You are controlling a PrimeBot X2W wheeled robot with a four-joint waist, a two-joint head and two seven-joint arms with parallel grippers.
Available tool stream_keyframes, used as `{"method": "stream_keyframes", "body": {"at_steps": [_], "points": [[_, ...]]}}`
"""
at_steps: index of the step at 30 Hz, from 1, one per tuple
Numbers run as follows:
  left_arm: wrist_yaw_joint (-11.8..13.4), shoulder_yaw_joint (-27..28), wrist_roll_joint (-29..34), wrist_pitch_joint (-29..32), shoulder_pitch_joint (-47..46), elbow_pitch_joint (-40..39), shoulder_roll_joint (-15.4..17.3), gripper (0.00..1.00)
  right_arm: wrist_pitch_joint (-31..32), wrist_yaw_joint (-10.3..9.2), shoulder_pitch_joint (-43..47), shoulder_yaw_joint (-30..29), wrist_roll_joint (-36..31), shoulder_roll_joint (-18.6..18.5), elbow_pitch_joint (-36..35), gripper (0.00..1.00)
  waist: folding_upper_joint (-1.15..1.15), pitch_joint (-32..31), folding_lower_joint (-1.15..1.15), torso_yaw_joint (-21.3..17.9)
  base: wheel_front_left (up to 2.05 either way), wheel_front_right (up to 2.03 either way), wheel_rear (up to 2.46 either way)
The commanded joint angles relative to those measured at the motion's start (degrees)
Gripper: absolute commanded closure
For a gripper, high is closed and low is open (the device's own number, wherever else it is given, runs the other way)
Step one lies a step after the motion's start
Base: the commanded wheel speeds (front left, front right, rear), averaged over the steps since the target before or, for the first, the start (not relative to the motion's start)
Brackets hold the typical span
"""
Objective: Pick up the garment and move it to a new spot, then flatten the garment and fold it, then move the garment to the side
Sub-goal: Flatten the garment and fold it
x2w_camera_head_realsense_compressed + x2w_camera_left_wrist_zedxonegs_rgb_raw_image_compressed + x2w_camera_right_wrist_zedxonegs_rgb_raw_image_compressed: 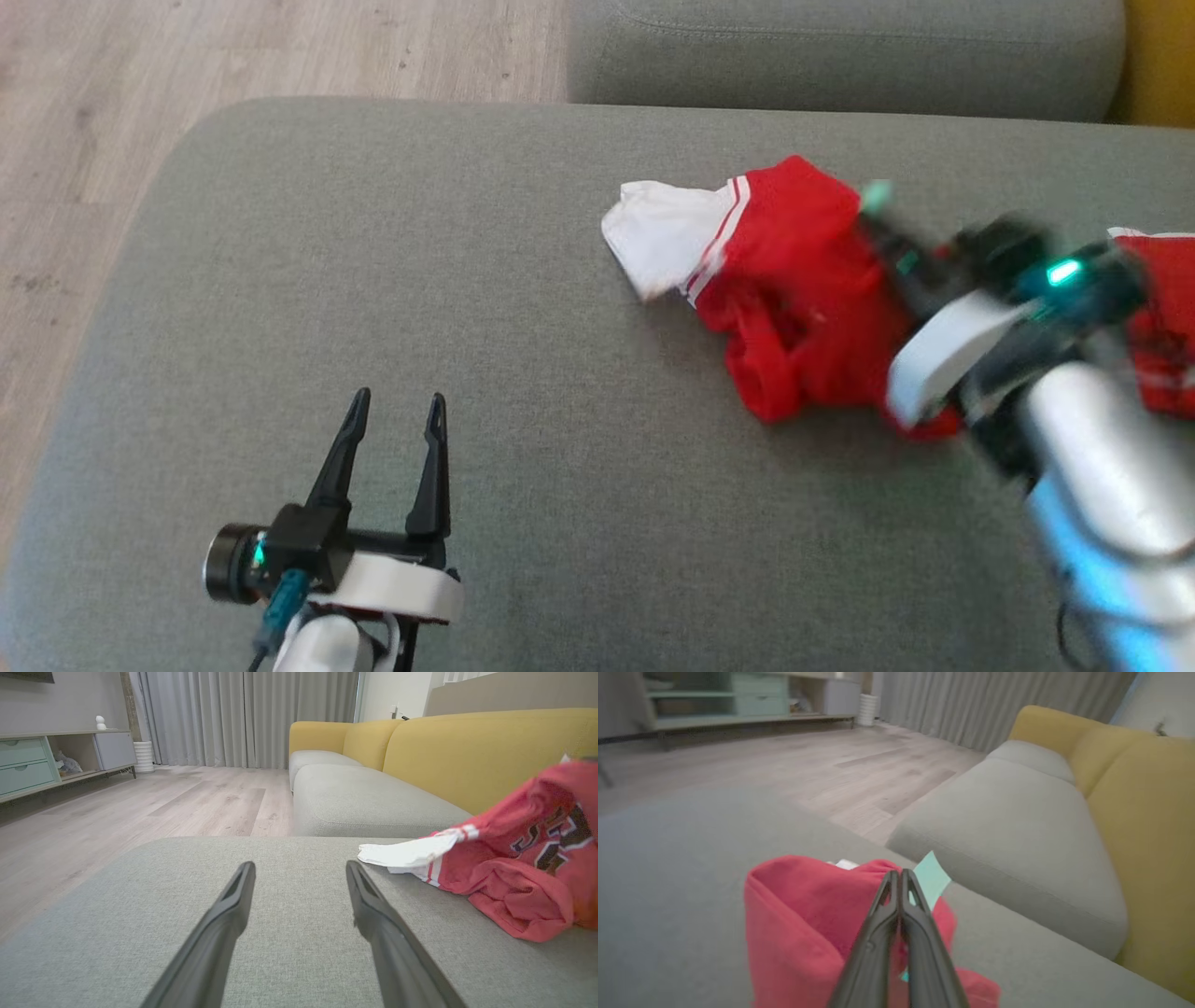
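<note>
A red garment with a white sleeve and striped trim lies bunched on the grey cushion, right of centre. My right gripper, blurred, reaches into it from the right. In the right wrist view its fingers are pressed together with the red cloth gathered up around them and a teal tag beside the tips. My left gripper stands open over bare cushion at the lower left, well apart from the garment. In the left wrist view its fingers are spread, with the garment off to the right.
Wooden floor runs past the cushion's left and far-left edges. A second grey seat lies behind, with yellow backrests to the right. A low cabinet stands across the room.
</note>
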Motion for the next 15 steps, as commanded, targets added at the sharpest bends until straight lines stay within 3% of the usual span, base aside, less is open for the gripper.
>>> {"method": "stream_keyframes", "body": {"at_steps": [1, 6, 8, 9, 10, 15], "points": [[-0.3, 2.3, 0.6, -0.3, -2.4, -1.7, 0.0, 0.0, 1.0, -0.05, -3.9, -5.7, 1.5, 0.8, -0.9, 1.0, 0.0, 0.5, 0.0, -0.2, 0.0, 0.0, 0.0], [-1.0, 2.0, 0.9, -0.3, -3.6, -2.1, -0.1, 0.0, 6.1, -0.05, -11.7, -23.6, 1.7, 3.9, 8.1, 1.0, 0.0, 2.7, 0.0, 0.5, 0.0, 0.0, 0.0], [-1.3, 1.7, 0.9, -0.3, -4.2, -1.9, -0.2, 0.0, 8.0, -0.05, -15.1, -29.7, -1.9, 3.6, 13.6, 1.0, 0.0, 3.8, 0.0, 1.1, 0.0, 0.0, 0.0], [-1.4, 1.6, 0.8, -0.3, -4.5, -1.8, -0.2, 0.0, 8.3, -0.05, -16.6, -32.3, -5.0, 2.9, 16.2, 0.84, 0.0, 4.2, 0.0, 1.4, 0.0, 0.0, 0.0], [-1.5, 1.4, 0.8, -0.3, -4.8, -1.7, -0.2, 0.0, 8.6, -0.05, -17.9, -34.8, -8.1, 2.4, 18.8, 0.0, 0.0, 4.6, 0.0, 1.8, 0.0, 0.0, 0.0], [-1.5, 1.2, 0.4, -0.3, -5.3, -1.5, -0.2, 0.0, 5.9, -0.05, -22.1, -41.0, -17.0, 2.7, 25.0, 0.0, 0.0, 5.5, 0.0, 2.5, 0.0, 0.0, 0.0]]}}
